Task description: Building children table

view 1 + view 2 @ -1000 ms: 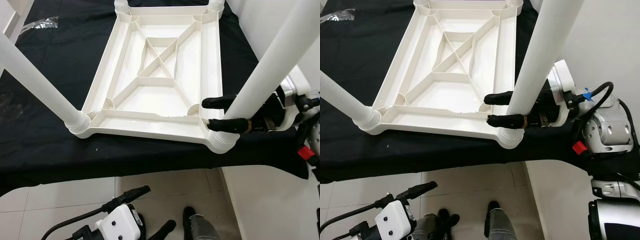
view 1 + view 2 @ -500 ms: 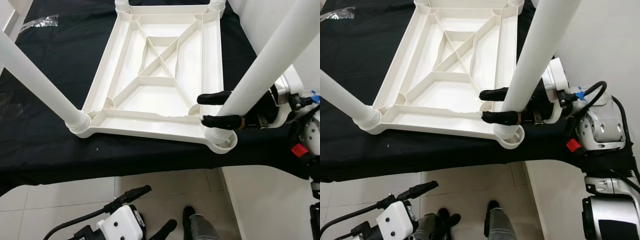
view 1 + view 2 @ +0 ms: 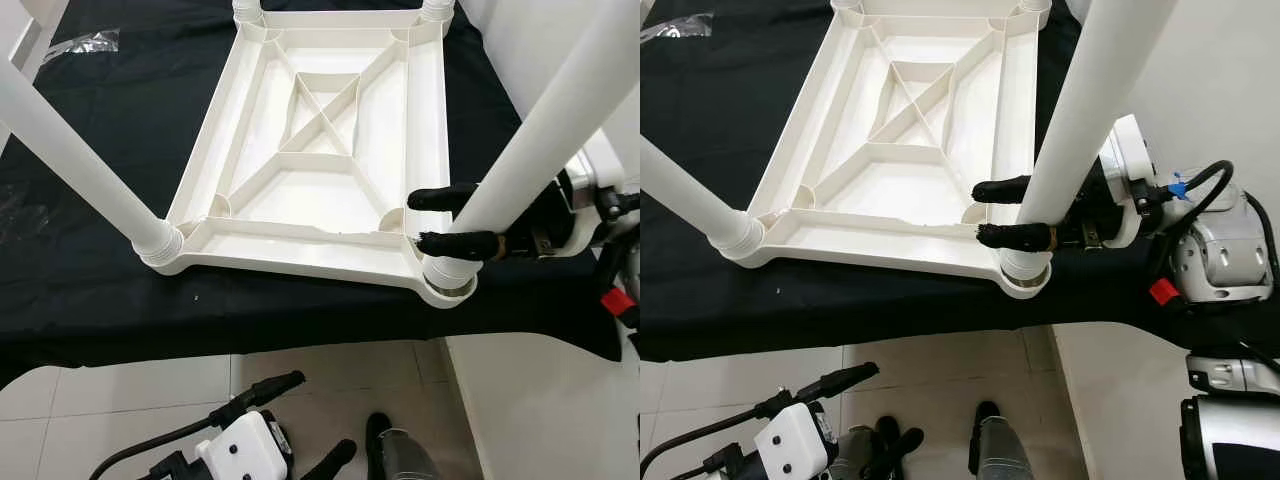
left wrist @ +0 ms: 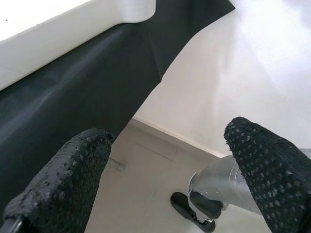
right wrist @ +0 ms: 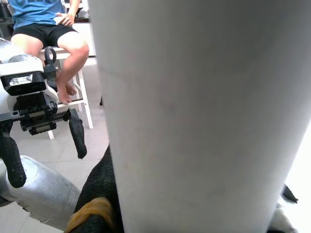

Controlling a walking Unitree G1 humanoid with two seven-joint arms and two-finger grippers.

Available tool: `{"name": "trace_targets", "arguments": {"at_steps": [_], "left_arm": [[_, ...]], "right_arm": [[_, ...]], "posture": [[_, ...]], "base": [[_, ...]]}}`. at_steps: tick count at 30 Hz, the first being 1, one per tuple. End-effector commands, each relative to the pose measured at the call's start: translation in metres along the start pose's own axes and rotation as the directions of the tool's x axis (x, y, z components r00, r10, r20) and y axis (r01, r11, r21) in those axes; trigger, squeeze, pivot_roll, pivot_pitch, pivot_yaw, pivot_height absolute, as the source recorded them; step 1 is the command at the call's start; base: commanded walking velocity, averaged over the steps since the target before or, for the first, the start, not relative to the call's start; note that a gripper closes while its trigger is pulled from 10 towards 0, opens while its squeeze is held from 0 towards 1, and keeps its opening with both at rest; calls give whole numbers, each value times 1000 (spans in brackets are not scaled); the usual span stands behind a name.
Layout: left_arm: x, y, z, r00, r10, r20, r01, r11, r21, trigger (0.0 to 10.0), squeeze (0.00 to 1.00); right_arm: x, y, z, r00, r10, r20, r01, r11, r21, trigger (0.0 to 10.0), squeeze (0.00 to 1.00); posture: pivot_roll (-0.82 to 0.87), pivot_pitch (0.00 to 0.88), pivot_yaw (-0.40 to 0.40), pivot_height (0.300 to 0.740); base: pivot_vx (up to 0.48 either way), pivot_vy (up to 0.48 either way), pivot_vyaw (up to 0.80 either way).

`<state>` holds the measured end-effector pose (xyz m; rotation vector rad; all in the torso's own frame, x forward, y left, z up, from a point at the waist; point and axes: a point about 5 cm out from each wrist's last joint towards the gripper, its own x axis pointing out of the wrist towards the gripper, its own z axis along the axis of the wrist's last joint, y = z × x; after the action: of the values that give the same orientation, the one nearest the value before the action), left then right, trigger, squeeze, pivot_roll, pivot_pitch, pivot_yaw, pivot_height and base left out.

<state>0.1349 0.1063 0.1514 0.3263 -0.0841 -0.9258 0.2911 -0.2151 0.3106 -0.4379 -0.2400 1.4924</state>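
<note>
A white plastic table top (image 3: 300, 262) lies upside down on a black cloth (image 3: 90, 290). One white leg (image 3: 70, 150) stands in its near left corner. My right gripper (image 3: 417, 220) is shut on a second white leg (image 3: 540, 130) low down, one black finger on each side. That leg's lower end sits in the near right corner socket (image 3: 448, 291) and leans to the right. In the right wrist view the leg (image 5: 194, 116) is close up beside a finger (image 5: 97, 194). My left gripper (image 4: 165, 160) hangs open below the cloth's edge, holding nothing.
Two more leg stubs (image 3: 245, 10) stand at the far corners. A clear plastic bag (image 3: 85, 42) lies on the cloth at the far left. A white wall (image 3: 540, 400) is close on the right. A person (image 5: 48, 34) sits on a stool behind.
My right gripper carried the leg slightly left, then back right. The leg's lower end now leaves a gap at the front of the corner socket. The left arm stayed hanging.
</note>
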Motion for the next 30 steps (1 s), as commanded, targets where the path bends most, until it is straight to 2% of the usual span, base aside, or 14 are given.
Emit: {"name": "trace_targets", "arguments": {"at_steps": [1, 30], "left_arm": [[-2, -3, -6, 1000, -15, -26, 15, 1000, -17, 10000, 0], [2, -1, -8, 1000, -17, -16, 16, 1000, -19, 10000, 0]], "right_arm": [[-1, 6, -11, 999, 20, -28, -19, 998, 53, 10000, 0], [9, 12, -13, 999, 39, -3, -38, 997, 70, 10000, 0]], "posture": [[84, 385, 66, 740], [75, 380, 58, 740]], "base": [[0, 0, 0], [0, 0, 0]]}}
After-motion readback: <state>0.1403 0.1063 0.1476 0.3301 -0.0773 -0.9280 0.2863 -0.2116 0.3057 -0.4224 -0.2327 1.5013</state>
